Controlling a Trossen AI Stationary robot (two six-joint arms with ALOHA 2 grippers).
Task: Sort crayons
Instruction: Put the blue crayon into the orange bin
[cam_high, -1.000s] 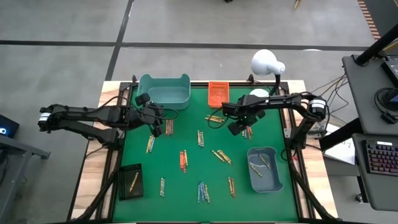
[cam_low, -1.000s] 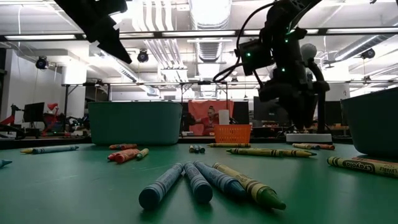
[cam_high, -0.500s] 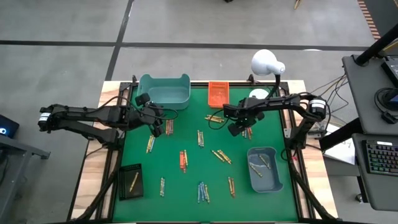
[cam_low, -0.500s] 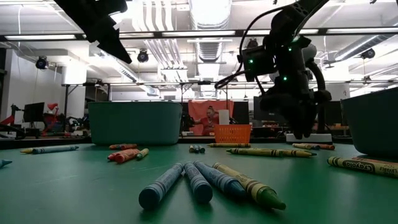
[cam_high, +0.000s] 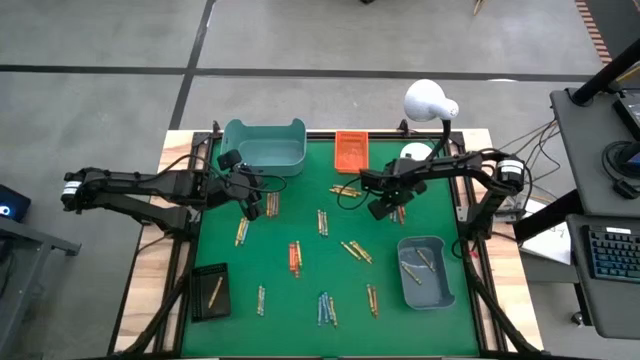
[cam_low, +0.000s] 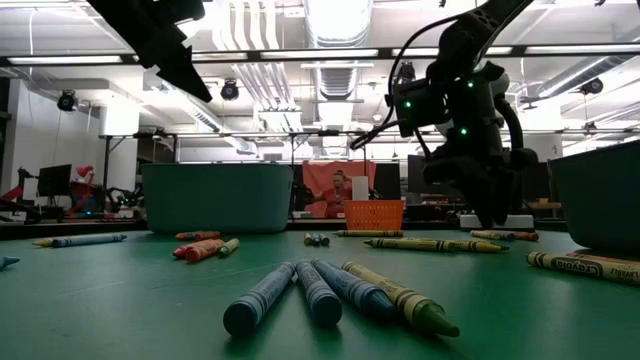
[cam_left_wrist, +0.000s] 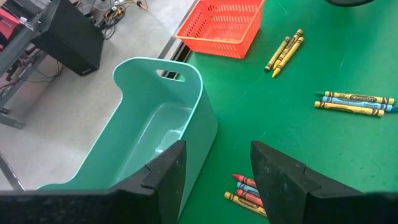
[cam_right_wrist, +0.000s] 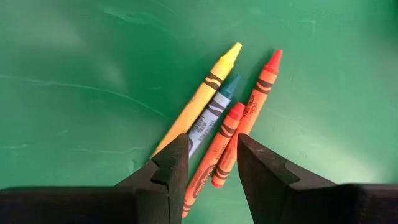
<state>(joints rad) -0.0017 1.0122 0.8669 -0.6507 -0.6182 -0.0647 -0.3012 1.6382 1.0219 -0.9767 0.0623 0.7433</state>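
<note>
The right gripper (cam_right_wrist: 208, 163) hangs low over the green mat (cam_high: 300, 290), fingers spread with nothing between them, directly above a small cluster of four crayons (cam_right_wrist: 214, 134): one yellow, one blue-grey and two orange-red lying side by side and touching. Taking the orange basket (cam_high: 351, 150) at the mat's back edge as landmark, this gripper (cam_high: 383, 205) sits a little in front of it and to its right. More crayons (cam_high: 323, 308) lie scattered in small groups across the mat in front of the basket, and a few rest inside a grey-blue bin (cam_high: 425, 272) well in front and to the right of it. To the left of the basket stands a teal bin (cam_high: 264, 146), and the left gripper (cam_high: 252, 205) hovers just in front of that bin, fingers (cam_left_wrist: 166, 174) apart and holding nothing, with a few crayons on the mat beneath it. A black tray (cam_high: 210, 291) far in front and left of the basket holds one yellow crayon. A white lamp (cam_high: 428, 101) stands to the right of the basket
</note>
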